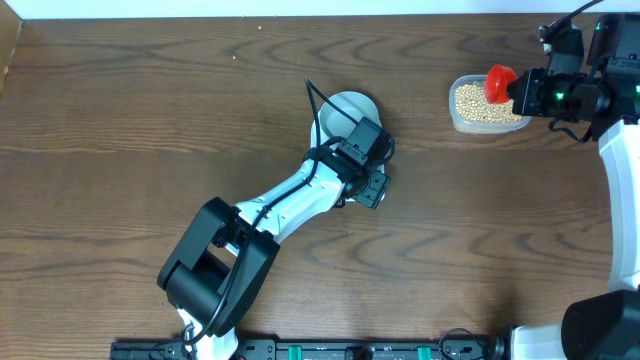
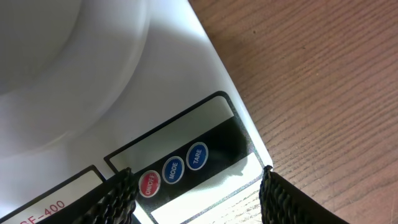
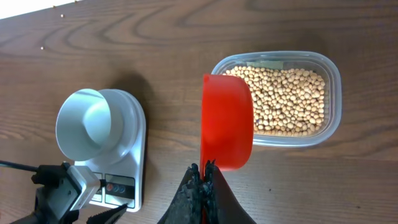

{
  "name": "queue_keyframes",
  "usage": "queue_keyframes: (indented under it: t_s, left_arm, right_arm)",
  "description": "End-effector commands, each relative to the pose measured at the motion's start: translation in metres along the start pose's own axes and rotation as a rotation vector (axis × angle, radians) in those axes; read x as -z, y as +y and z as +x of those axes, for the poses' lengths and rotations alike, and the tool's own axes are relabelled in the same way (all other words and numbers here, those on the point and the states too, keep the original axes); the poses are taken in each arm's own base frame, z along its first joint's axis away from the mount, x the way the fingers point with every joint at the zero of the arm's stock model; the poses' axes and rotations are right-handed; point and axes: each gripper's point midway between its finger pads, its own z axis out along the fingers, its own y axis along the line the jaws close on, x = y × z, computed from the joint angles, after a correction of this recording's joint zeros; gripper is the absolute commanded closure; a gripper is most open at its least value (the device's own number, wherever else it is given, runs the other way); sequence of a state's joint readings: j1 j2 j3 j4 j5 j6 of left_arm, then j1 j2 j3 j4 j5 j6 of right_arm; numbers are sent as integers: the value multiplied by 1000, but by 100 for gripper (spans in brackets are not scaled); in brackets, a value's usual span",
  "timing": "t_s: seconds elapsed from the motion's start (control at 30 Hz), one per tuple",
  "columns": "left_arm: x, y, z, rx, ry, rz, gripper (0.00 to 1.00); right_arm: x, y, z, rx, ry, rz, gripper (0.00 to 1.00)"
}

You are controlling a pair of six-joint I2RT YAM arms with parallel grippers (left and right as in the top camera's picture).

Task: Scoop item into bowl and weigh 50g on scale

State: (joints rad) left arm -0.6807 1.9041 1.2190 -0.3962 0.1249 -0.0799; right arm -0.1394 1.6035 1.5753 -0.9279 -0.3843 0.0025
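The pale bowl (image 1: 345,108) stands on the white scale (image 3: 127,155), which the left arm mostly hides in the overhead view. My left gripper (image 2: 199,194) is open, low over the scale's front edge (image 2: 205,134), with its fingers on either side of the ON/OFF, MODE and TARE buttons. The bowl's side (image 2: 56,50) fills the upper left of the left wrist view. My right gripper (image 3: 204,171) is shut on the handle of a red scoop (image 3: 227,121), held beside the clear tub (image 3: 329,93) of tan beans (image 3: 286,99). The bowl (image 3: 87,124) looks empty.
The clear tub (image 1: 487,105) sits at the far right of the brown wooden table (image 1: 150,100). The left arm stretches from the front edge toward the scale. A few stray beans (image 3: 42,48) lie near the table's back edge.
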Motion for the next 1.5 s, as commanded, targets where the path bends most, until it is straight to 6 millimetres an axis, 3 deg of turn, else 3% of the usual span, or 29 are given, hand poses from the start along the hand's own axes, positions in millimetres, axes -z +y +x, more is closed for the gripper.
queue_keyframes:
  t_s: [0.0, 0.17, 0.37, 0.67, 0.87, 1.47]
  left_arm:
    - [-8, 2, 8, -27, 28, 2, 35]
    - [-8, 2, 9, -67, 30, 0, 35]
    - [-3, 0, -9, -125, -25, -4, 35]
    - [-3, -3, 9, -24, 43, -8, 35]
    - [-3, -4, -1, 1, 2, -1, 35]
    - [-8, -4, 7, 50, 23, -1, 35]
  right_arm:
    - [7, 0, -5, 18, -17, 5, 99]
    - [7, 0, -4, 20, -15, 5, 99]
    - [7, -3, 2, 37, 8, 20, 99]
    - [7, -3, 2, 37, 9, 22, 99]
    - [7, -3, -3, 44, -9, 23, 99]
    - [7, -3, -2, 42, -5, 22, 99]
